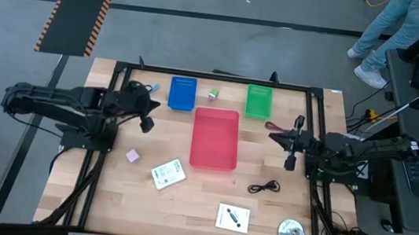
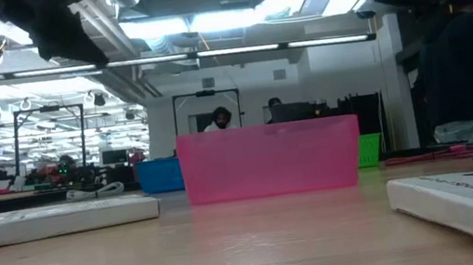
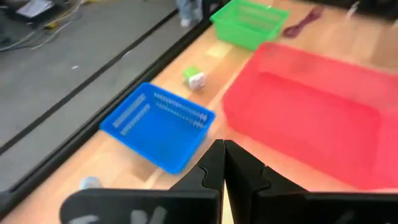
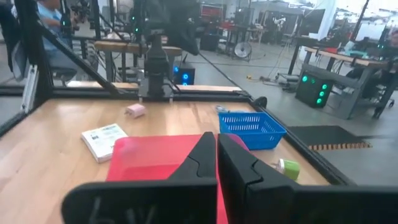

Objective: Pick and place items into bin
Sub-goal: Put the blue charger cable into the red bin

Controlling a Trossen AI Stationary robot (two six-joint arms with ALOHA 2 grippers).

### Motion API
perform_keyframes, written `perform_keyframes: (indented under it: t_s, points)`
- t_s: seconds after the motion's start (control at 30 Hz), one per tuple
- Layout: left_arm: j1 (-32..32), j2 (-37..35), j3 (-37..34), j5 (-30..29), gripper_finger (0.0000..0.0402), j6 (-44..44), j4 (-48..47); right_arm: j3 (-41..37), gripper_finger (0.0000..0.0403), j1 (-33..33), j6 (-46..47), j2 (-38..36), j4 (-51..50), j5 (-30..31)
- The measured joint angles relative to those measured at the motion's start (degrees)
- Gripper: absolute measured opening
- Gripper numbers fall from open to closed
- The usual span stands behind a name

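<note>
Both arms hover above the table and hold nothing. My left gripper (image 1: 147, 115) (image 3: 224, 160) is shut, left of the red bin (image 1: 215, 139) and near the blue tray. My right gripper (image 1: 291, 145) (image 4: 216, 153) is shut, right of the bin. On the wood lie a pink block (image 1: 132, 155), a white-green packet (image 1: 168, 174), a black coiled cable (image 1: 265, 187), a white card with a black part (image 1: 233, 217), a silver disc (image 1: 290, 233), a reddish cable (image 1: 276, 127) and a small white-green object (image 1: 213, 95).
A blue tray (image 1: 182, 93) and a green tray (image 1: 259, 101) sit at the far edge, behind the bin. A dark metal frame (image 1: 214, 76) borders the table. A person's legs (image 1: 380, 42) show on the floor beyond the far right corner.
</note>
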Motion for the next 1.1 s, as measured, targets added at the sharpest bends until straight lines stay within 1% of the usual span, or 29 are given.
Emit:
perform_keyframes:
  t_s: [0.17, 0.27, 0.43, 0.6, 0.67, 0.73, 0.87, 0.93, 1.0, 1.1]
  points:
    - [0.0, 1.88, 0.43, -6.58, 0.0004, -0.02, -3.19, 0.0, 0.0, 0.0, 0.21, -0.02, 0.01, -0.02]
    - [0.33, 2.17, 0.43, -8.46, 0.0004, -0.37, -7.35, 0.0, 0.0, 0.0, 0.3, 0.02, -0.01, -0.04]
    - [2.69, 2.17, 0.43, -7.18, 0.0004, -6.97, -11.05, 0.0, 0.0, 0.0, 2.15, 0.02, -0.02, -0.1]
    - [5.61, 2.17, 0.43, -0.55, 0.0004, -9.51, -13.53, 0.0, 0.0, 0.0, 3.66, 0.02, -0.46, -0.11]
    - [6.41, 2.19, 0.43, 0.83, 0.0004, -10.57, -14.71, 0.0, 0.0, 0.0, 3.78, 0.03, -0.54, -0.11]
    - [6.89, 2.24, 0.43, 0.77, 0.0004, -10.6, -15.64, 0.0, 0.0, 0.0, 3.75, 0.32, -0.57, -0.1]
    - [7.68, 2.41, 0.43, -2.05, 0.0004, -10.56, -16.04, 0.0, 0.0, 0.0, 3.59, 0.83, -0.71, -0.1]
    - [8.13, 2.39, 0.43, -2.5, 0.0006, -10.54, -16.45, 0.0, 0.0, 0.0, 3.59, 1.05, -0.73, -0.1]
    - [8.49, 2.39, 0.43, -2.24, 0.0013, -10.49, -17.14, 0.0, 0.0, 0.0, 3.61, 1.19, -1.55, -0.1]
    - [8.68, 2.5, 0.43, -2.09, 0.0033, -10.47, -17.13, 0.0, 0.0, -0.02, 4.53, 1.55, -2.85, -0.1]
